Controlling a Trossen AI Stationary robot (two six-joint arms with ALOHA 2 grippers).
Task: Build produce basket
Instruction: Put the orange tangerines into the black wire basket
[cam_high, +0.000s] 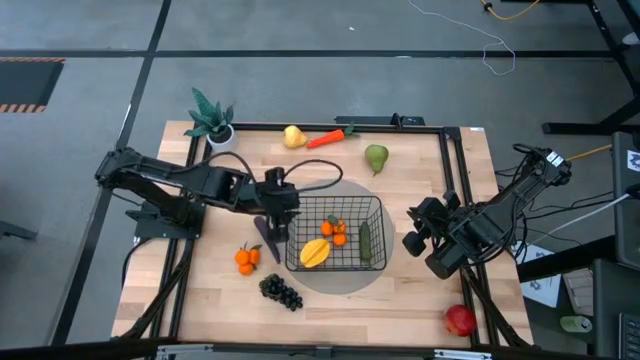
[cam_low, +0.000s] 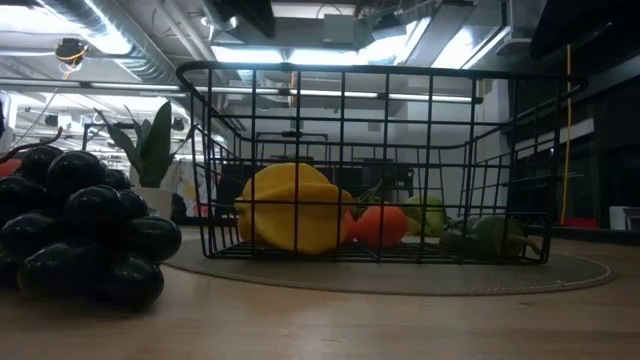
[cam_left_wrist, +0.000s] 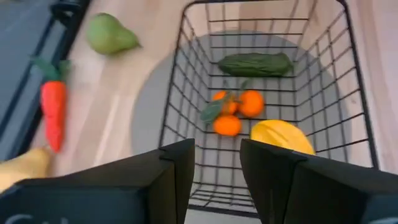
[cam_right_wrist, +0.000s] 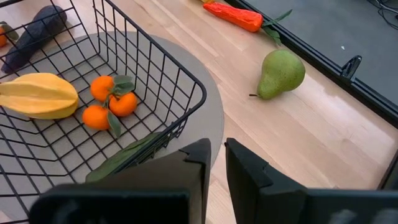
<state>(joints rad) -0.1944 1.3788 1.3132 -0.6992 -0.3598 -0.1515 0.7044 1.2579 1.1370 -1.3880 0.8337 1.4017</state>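
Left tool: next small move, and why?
Probably drop the left tool onto the eggplant just outside the basket and close. It hangs open and empty there; the eggplant is the nearest loose item. Star fruit, oranges and cucumber are already inside.

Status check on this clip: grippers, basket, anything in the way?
Left gripper open, empty, at the basket's left rim. Right gripper open, right of it. Star fruit, oranges, cucumber inside. Eggplant lies under the left gripper.
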